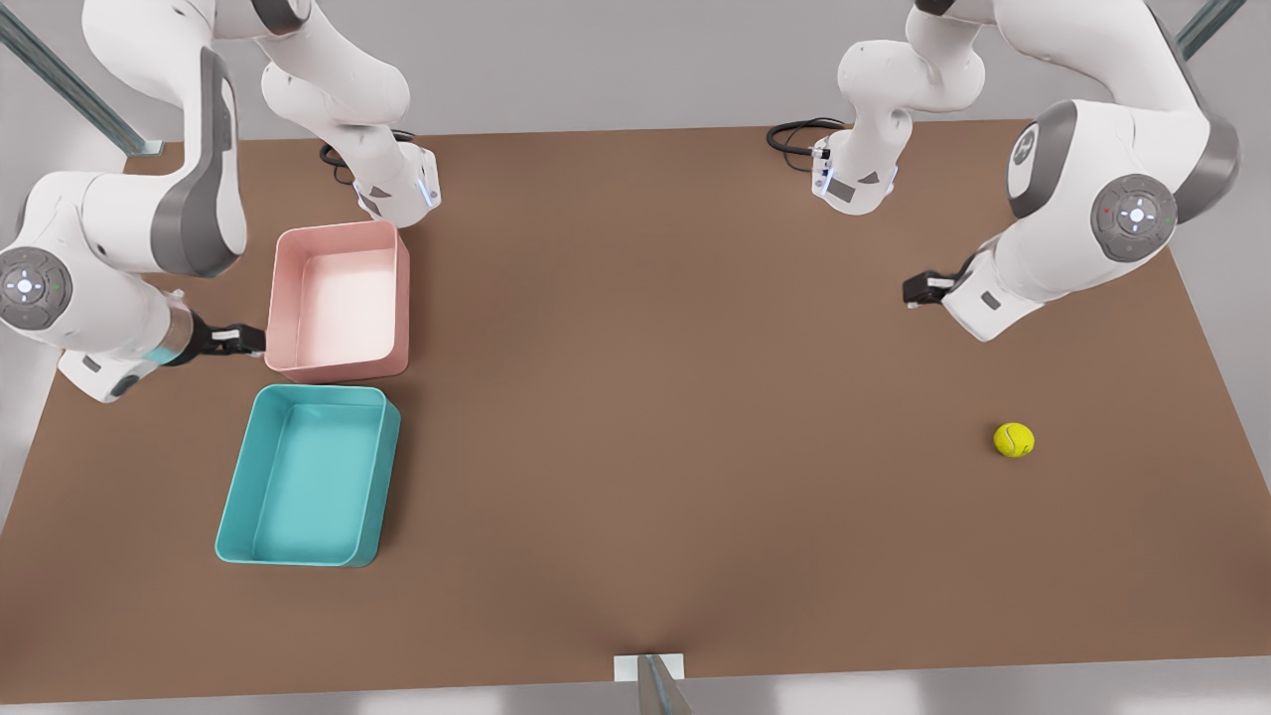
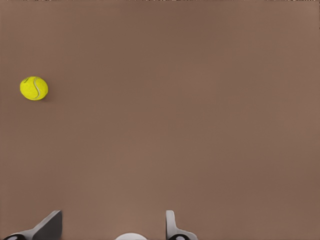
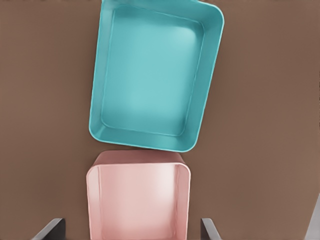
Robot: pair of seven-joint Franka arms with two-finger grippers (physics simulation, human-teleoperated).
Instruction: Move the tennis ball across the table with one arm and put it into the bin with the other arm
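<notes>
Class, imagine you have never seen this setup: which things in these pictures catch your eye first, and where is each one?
The bright yellow-green tennis ball lies alone on the brown table at the front view's right, apart from the open left gripper. At the front view's left, the teal bin and the pink tub sit end to end, both empty, with the open right gripper beside the pink one.

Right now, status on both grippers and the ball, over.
Left gripper open, above bare table, short of the tennis ball. Right gripper open, waiting beside the pink tub. Teal bin empty. Nothing between.
</notes>
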